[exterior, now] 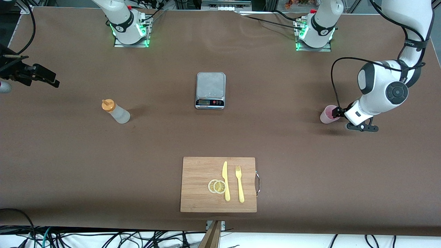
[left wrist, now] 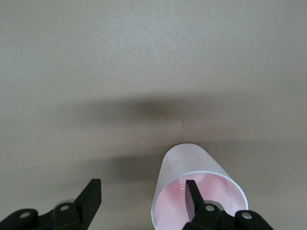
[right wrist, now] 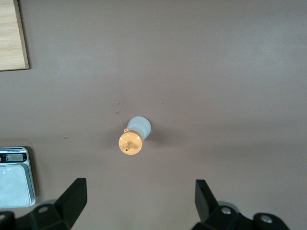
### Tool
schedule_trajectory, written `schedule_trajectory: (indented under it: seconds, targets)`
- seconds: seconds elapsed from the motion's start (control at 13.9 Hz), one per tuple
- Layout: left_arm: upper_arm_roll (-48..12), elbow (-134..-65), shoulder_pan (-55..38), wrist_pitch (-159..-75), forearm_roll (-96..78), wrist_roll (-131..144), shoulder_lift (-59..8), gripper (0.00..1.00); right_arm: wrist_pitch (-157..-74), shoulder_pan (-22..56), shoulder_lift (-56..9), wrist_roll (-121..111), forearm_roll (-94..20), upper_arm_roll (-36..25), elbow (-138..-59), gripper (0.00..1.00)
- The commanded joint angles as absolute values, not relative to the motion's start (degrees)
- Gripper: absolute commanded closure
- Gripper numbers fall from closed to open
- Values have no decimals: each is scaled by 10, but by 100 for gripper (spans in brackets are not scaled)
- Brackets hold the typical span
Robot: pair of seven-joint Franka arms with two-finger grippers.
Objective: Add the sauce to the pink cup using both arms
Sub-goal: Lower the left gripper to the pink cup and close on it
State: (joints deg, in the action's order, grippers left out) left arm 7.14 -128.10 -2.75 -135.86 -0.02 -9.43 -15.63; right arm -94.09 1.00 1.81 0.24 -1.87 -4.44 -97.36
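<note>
The left tool (exterior: 339,115) was down at the small pale pink plastic cup (exterior: 328,114), which stood upright on the brown tabletop (exterior: 275,137) toward the left arm's end. In the left wrist view one black finger (left wrist: 192,196) reached inside the cup's rim while the other finger stood outside, apart from the wall, so the tool was partly open, straddling the wall without a firm hold on it. To do this step well, I judged, the tool should close gently on the wall, squarely and low enough that the light cup neither tips nor buckles, and only then lift.

The right tool (right wrist: 139,199) hung wide open and empty, high over the tabletop near the right arm's end. The frosted-white squeeze bottle with the orange nozzle cap (exterior: 115,111) stood upright just ahead of its open fingers and below them, not touched.

Between the two tools sat a grey digital kitchen scale (exterior: 210,90). Closer to the front camera lay a wooden cutting board (exterior: 200,196) carrying two lemon slices (exterior: 217,186), a yellow plastic knife (exterior: 226,181) and a yellow plastic fork (exterior: 239,183). Cables trailed along the tabletop's edges.
</note>
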Motion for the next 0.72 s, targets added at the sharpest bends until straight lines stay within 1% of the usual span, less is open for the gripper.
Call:
schedule_trajectory:
  seconds: [0.0,0.07,0.14,0.22,0.29,0.58,0.65]
  targets:
    - [74,-1288,-33,-1368,0,-94,-154,53,-936,12,19,1,-14,-47,-971,0]
    - [73,-1288,-33,-1368,0,-94,-155,68,-936,12,19,1,-14,-47,-971,0]
    - [73,-1288,-33,-1368,-2,-94,-156,77,-936,12,19,1,-14,-47,-971,0]
    - [73,-1288,-34,-1368,-4,-95,-156,84,-936,12,19,-1,-14,-47,-971,0]
    - [73,-1288,-36,-1368,-10,-95,-156,86,-936,12,19,1,-14,-47,-971,0]
    - [73,-1286,-36,-1368,-31,-95,-162,100,-936,12,19,-1,-14,-47,-971,0]
    - [72,-1284,-36,-1368,-33,-95,-163,100,-936,12,19,-1,-14,-48,-971,0]
